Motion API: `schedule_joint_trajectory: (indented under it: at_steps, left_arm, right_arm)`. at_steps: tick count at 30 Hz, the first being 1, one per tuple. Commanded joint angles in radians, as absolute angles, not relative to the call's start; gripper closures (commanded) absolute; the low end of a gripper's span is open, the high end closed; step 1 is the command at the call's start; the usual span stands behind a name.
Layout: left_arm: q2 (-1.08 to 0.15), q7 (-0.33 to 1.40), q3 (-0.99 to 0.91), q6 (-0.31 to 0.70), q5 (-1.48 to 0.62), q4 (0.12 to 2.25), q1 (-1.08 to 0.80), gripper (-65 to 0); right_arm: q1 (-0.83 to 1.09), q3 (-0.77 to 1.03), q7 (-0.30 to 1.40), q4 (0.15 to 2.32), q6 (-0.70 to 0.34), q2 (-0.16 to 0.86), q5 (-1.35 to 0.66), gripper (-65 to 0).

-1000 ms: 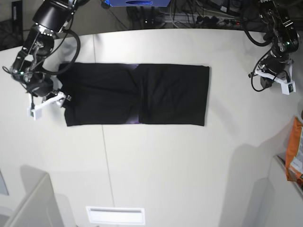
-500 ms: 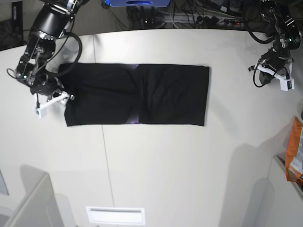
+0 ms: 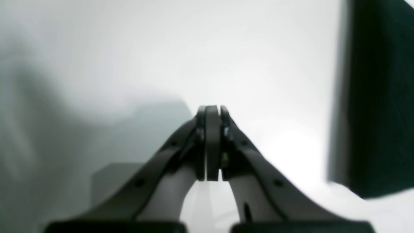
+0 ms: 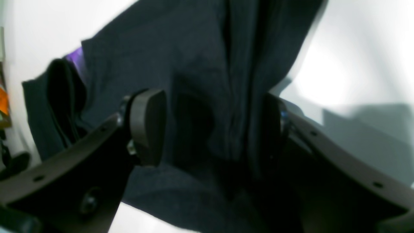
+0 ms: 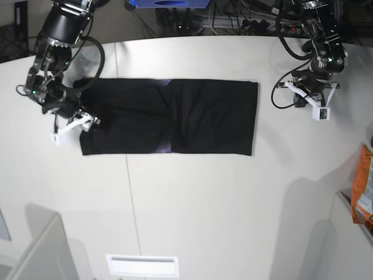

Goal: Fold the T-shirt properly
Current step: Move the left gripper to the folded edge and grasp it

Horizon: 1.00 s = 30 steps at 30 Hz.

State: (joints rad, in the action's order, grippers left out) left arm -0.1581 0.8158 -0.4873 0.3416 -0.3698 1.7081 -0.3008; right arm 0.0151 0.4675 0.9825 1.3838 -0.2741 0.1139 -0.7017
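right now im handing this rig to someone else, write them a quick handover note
Left gripper: shut, empty, over bare table, off the shirt's far end.
Right gripper: open, jaws straddling the T-shirt at its end, not closed on it.
T-shirt: flat on the table as a long black band, sides folded in, a purple sliver at the middle seam.
Done: side folds.
Left: close the right gripper on the cloth, fold the band end over end, probably.
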Motion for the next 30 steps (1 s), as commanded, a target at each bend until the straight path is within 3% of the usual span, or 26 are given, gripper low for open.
schedule_joint_trajectory:
  at_steps: [1,11,16,21,24,25,30]
  left_arm:
    - [-0.174,0.794,-0.492,0.341,-0.375,1.721,-0.288,0.0]
    - [-0.173,0.794,-0.490,0.341,-0.367,1.678,-0.252,0.0]
    - [-0.174,0.794,-0.414,0.338,-0.366,1.626,-0.226,0.0]
    - [-0.173,0.794,-0.371,0.337,-0.366,1.621,-0.216,0.0]
    - [-0.173,0.794,-0.325,0.337,-0.366,1.620,-0.214,0.0]
    - [-0.173,0.794,-0.312,0.337,-0.366,1.620,-0.214,0.0]
    - [-0.171,0.794,-0.239,0.337,-0.366,1.626,-0.214,0.0]
  right_arm:
    - [0.021,0.469,0.987,1.376,-0.269,0.130,-0.667,-38.4]
    - [0.022,0.415,0.952,1.308,-0.269,0.179,-0.667,-37.7]
    - [0.036,0.351,0.952,1.307,-0.265,0.177,-0.667,-24.9]
    - [0.035,0.357,0.951,1.302,-0.262,0.176,-0.667,-18.5]
    - [0.033,0.358,0.951,1.305,-0.251,0.179,-0.667,-2.1]
    - [0.033,0.358,0.951,1.307,-0.237,0.180,-0.667,0.0]
    - [0.012,0.349,0.951,1.310,-0.171,0.180,-0.667,0.0]
